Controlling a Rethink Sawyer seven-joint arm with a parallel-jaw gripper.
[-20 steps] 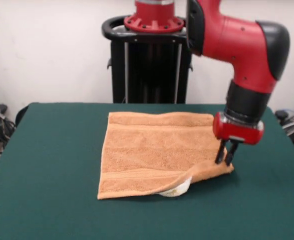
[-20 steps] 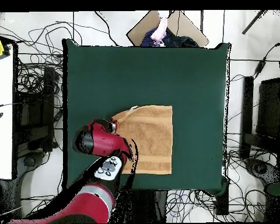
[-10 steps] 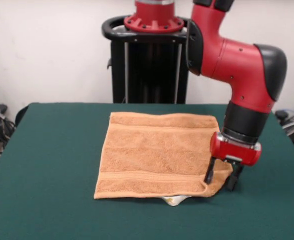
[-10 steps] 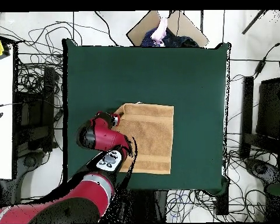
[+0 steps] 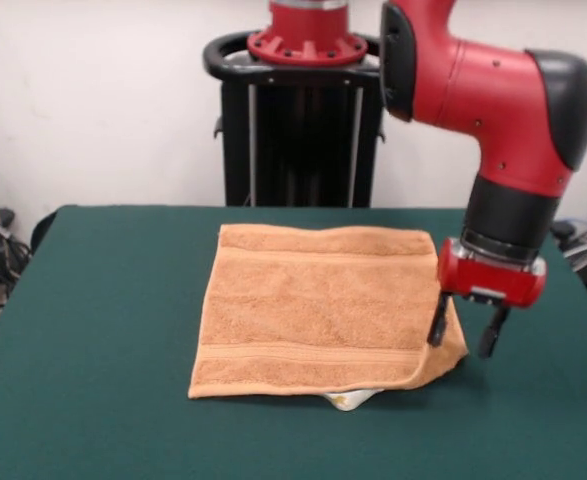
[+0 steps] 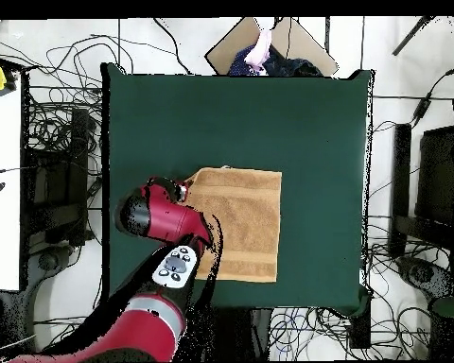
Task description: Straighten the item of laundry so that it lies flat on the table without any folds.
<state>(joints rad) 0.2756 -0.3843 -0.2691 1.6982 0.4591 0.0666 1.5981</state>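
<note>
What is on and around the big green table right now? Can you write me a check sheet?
Surface: dark green cloth-topped table, bare apart from the towel.
Job's things: orange-tan terry-cloth towel spread mostly flat; its near right corner is slightly raised, with a small white tag peeking from under the front edge.
Clutter: nothing seen on the table.
Grippers: black two-fingered tool open, raised just above the towel's right corner, holding nothing.
Cables: many tangled on the floor around the table.
Surroundings: black pedestal, white wall.
</note>
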